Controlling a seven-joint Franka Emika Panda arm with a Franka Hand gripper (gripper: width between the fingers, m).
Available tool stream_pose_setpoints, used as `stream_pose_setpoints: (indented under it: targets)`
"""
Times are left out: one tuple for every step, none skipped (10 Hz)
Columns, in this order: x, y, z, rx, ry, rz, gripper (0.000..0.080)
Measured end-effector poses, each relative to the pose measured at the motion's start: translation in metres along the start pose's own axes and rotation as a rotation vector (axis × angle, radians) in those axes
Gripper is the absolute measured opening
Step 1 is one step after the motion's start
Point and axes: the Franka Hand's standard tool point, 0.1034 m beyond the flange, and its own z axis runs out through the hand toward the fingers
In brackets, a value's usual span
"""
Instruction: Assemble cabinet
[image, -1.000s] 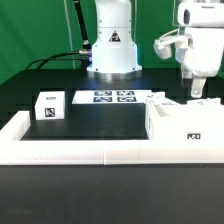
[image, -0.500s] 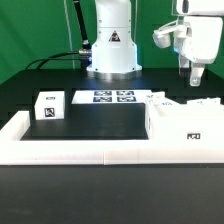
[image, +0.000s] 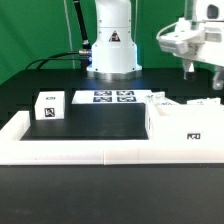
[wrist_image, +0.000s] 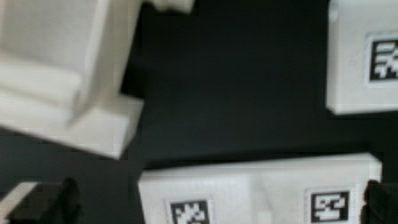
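Observation:
The cabinet is in loose white tagged pieces. A small box (image: 48, 105) stands at the exterior view's left. A large box piece (image: 185, 122) stands at the right against the rim wall, with flatter pieces (image: 203, 102) behind it. My gripper (image: 204, 72) hangs high above those right-hand pieces, pointing almost straight down, open and empty. In the wrist view the dark fingertips (wrist_image: 50, 200) stand wide apart, and far below them lie a piece with two tags (wrist_image: 267, 185), a tagged piece (wrist_image: 368, 55) and a stepped white piece (wrist_image: 63, 70).
The marker board (image: 113, 97) lies flat in front of the robot base (image: 111, 45). A low white rim wall (image: 90, 150) runs along the front and up the left side (image: 18, 125). Black table (image: 100, 118) lies between.
The gripper has swung toward the exterior view's right, turning as it went. The pieces have not moved.

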Motion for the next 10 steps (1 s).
stream_pose_setpoints:
  targets:
    - [0.007,-0.003,0.002,-0.001,0.004,-0.004,0.0797]
    - [0.004,-0.003,0.002,0.001,0.003,0.003,0.0797]
    - [0.003,-0.003,0.003,0.001,0.003,0.005,0.0797]
    - [0.003,-0.003,0.003,0.002,0.003,0.005,0.0797]
    - [0.003,-0.004,0.004,0.004,0.003,0.005,0.0797]
    - [0.006,-0.007,0.008,0.012,0.007,-0.003,0.0797]
    - [0.013,-0.011,0.014,0.017,0.017,-0.012,0.0797]
    - [0.021,-0.015,0.020,0.021,0.029,-0.019,0.0797]
    - [0.025,-0.019,0.026,0.030,0.037,-0.018,0.0797]
    - [0.029,-0.024,0.035,0.048,0.044,-0.022,0.0797]
